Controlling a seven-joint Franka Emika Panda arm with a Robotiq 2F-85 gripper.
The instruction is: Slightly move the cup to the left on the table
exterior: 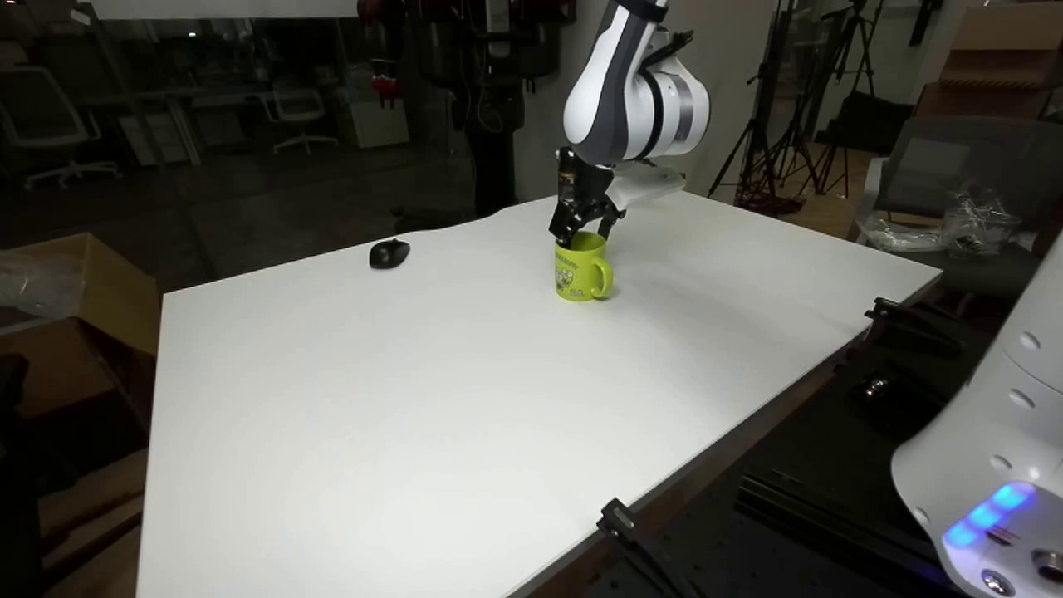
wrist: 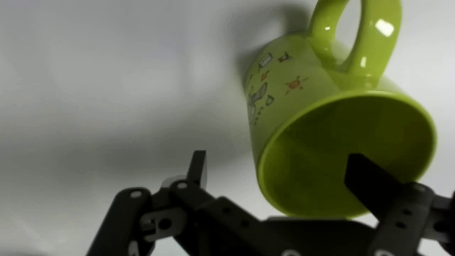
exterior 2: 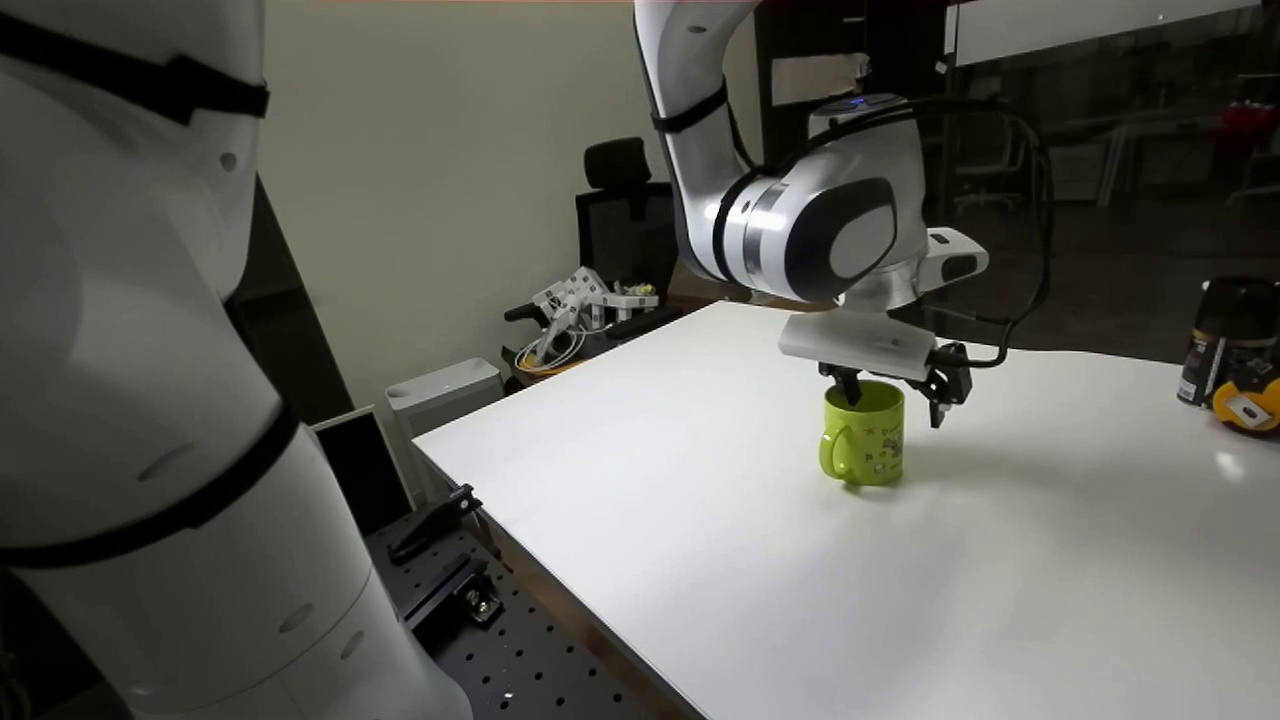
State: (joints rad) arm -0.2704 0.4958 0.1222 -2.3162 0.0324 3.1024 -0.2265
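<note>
Table (wrist: 117, 85) shows leftmost in the wrist view, then one finger (wrist: 196, 169), then the cup (wrist: 334, 117), upright on that table, with the other finger over or inside its mouth; the spread gripper (wrist: 277, 154) holds nothing, one cup wall seemingly between its fingers.

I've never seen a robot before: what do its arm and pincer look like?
The arm is white and rounded, with dark-grey panels, black straps and a looping black cable; blue lights glow on its base. The pincer is black, with jointed fingers.
</note>
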